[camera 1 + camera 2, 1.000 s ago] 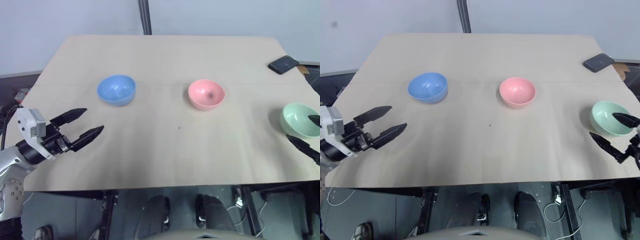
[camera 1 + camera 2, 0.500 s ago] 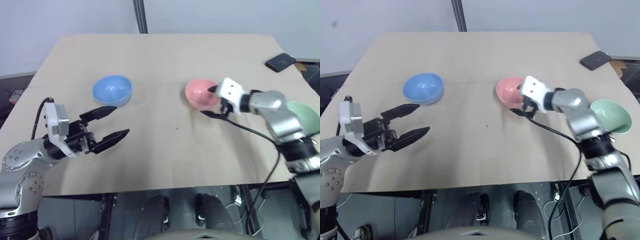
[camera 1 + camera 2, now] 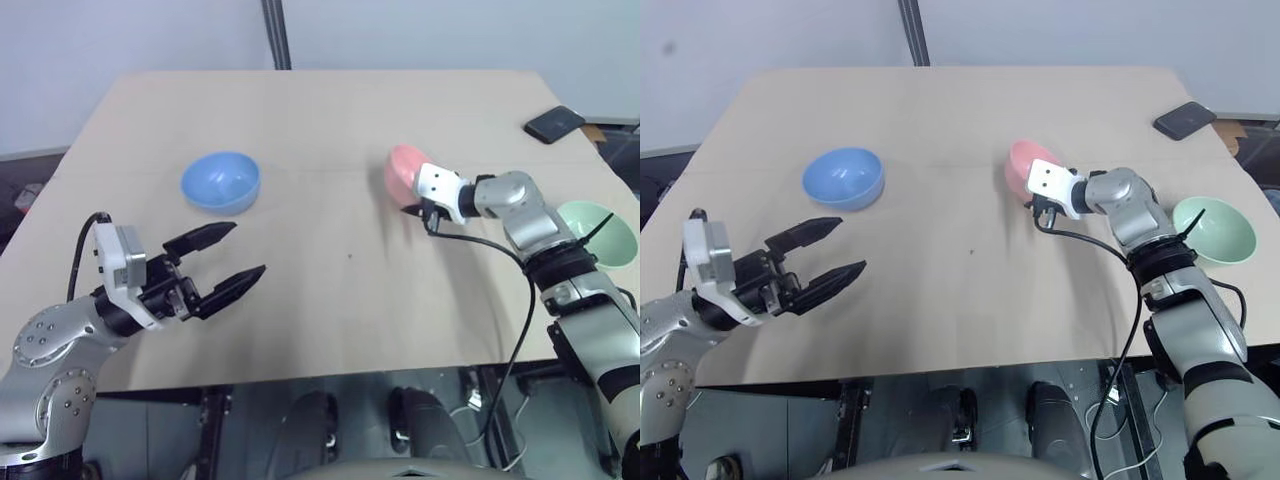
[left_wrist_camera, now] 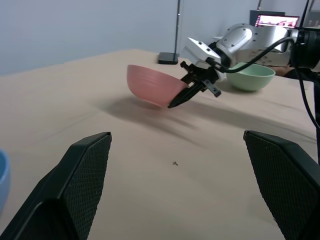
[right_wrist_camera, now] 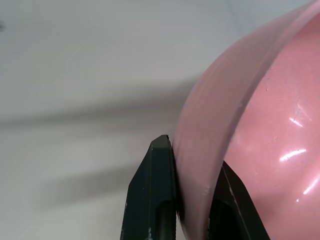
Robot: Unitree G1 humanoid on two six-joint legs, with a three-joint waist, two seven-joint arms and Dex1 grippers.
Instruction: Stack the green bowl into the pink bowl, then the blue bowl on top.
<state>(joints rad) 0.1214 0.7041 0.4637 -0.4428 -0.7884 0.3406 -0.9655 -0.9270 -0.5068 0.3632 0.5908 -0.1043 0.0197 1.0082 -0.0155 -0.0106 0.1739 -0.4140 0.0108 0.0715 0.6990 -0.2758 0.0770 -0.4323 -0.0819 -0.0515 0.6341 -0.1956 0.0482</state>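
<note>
My right gripper (image 3: 414, 203) is shut on the rim of the pink bowl (image 3: 402, 168), one finger inside and one outside (image 5: 159, 180). The bowl is tilted and looks raised a little off the table, with its shadow beneath it in the left wrist view. The green bowl (image 3: 600, 230) sits upright near the table's right edge, behind my right forearm. At the left of the table the blue bowl (image 3: 220, 180) stands upright. My left gripper (image 3: 247, 248) is open and empty, hovering in front of the blue bowl and well apart from it.
A black phone (image 3: 555, 123) lies at the far right corner of the tan table (image 3: 320, 300). A dark pole (image 3: 272, 35) rises behind the far edge. A black cable hangs from my right arm over the table's right front.
My right arm swung left from beside the green bowl to the pink bowl, shut on its rim and tipped it up. My left gripper drifted slightly toward the middle, still open.
</note>
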